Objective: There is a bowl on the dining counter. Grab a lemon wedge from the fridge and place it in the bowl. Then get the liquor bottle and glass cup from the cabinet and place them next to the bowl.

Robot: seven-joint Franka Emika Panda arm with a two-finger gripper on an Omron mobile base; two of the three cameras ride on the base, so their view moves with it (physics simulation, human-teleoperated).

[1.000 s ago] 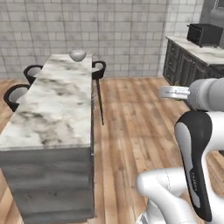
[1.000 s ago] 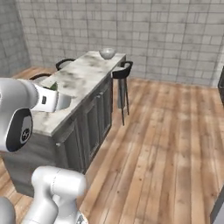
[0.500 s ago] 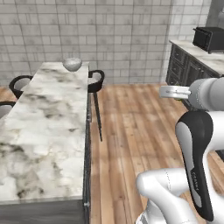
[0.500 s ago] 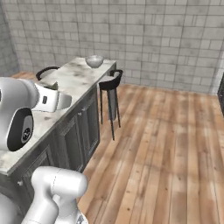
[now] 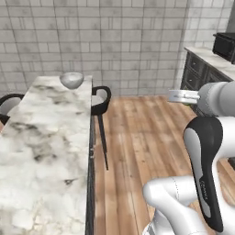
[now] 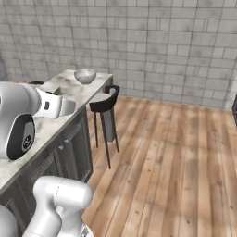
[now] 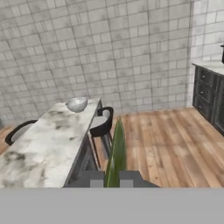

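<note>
The pale grey bowl (image 5: 71, 79) (image 6: 85, 75) (image 7: 76, 104) sits at the far end of the dining counter (image 5: 46, 137) (image 6: 69, 90) (image 7: 43, 148), a white marble slab with grey-brown veins. In the hand view my gripper (image 7: 111, 179) is shut on the lemon wedge (image 7: 116, 153), a slim dark green sliver that rises between the finger tips. The hand (image 5: 183, 95) hovers over the wooden floor to the right of the counter, well short of the bowl. The fridge, the liquor bottle and the glass cup are out of view.
Black-backed stools (image 5: 101, 97) (image 6: 105, 99) (image 7: 103, 124) stand along the counter's sides. Dark cabinets with a marble top (image 5: 202, 69) (image 7: 210, 92) line the right wall, with a black appliance (image 5: 225, 43) on top. Open wood floor (image 5: 147, 133) lies between them.
The whole picture has shifted: the base has driven closer to the dining counter and turned along it, so counter and bowl look larger. The gripper stays shut on the lemon wedge.
</note>
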